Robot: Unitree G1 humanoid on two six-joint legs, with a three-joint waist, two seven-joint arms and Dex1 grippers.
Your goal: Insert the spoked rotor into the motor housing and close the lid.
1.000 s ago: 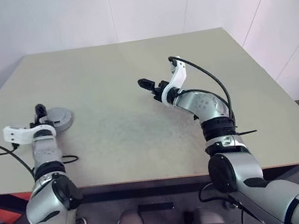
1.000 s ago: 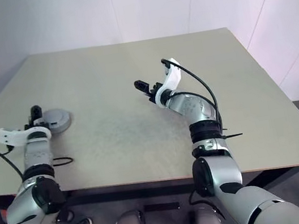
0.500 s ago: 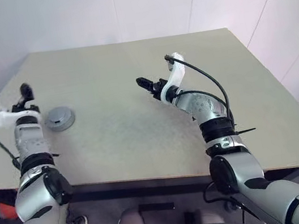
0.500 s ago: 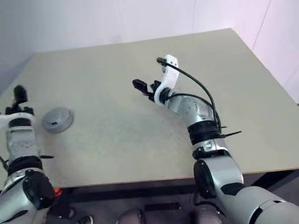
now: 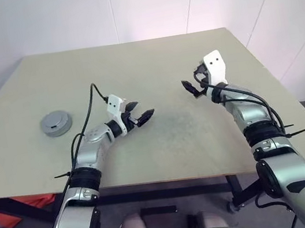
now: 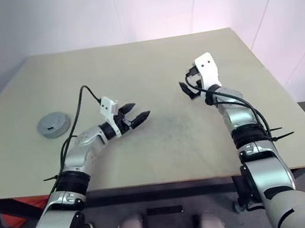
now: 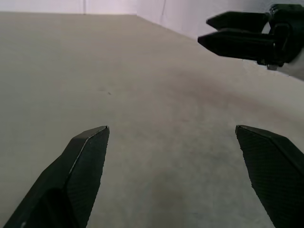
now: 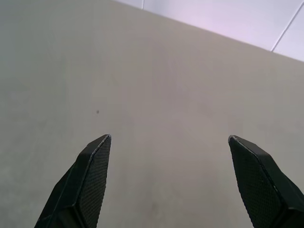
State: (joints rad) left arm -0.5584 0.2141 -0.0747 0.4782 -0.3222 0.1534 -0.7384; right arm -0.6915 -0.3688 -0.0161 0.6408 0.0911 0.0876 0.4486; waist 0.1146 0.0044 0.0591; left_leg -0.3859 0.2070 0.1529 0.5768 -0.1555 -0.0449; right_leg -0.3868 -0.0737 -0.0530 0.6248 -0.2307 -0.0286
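The closed motor housing is a round grey disc with the lid on top and a raised centre, lying flat near the table's left edge. The spoked rotor is out of view. My left gripper (image 5: 141, 110) hovers open and empty over the middle of the table, pointing right, well to the right of the housing. Further right, my right gripper (image 5: 190, 89) is open and empty, pointing away from me. In the left wrist view my left fingers (image 7: 85, 161) frame bare tabletop, and the right gripper (image 7: 237, 35) shows beyond them. The right wrist view has my right fingers (image 8: 90, 180) spread over bare table.
The beige table (image 5: 149, 62) has worn grey patches in its middle. White walls stand close behind and to the right. Cables loop from both wrists above the tabletop.
My left arm has swung from beside the motor housing at the table's left to the middle, turning to point right. My right gripper has moved right and rolled. The housing stays put.
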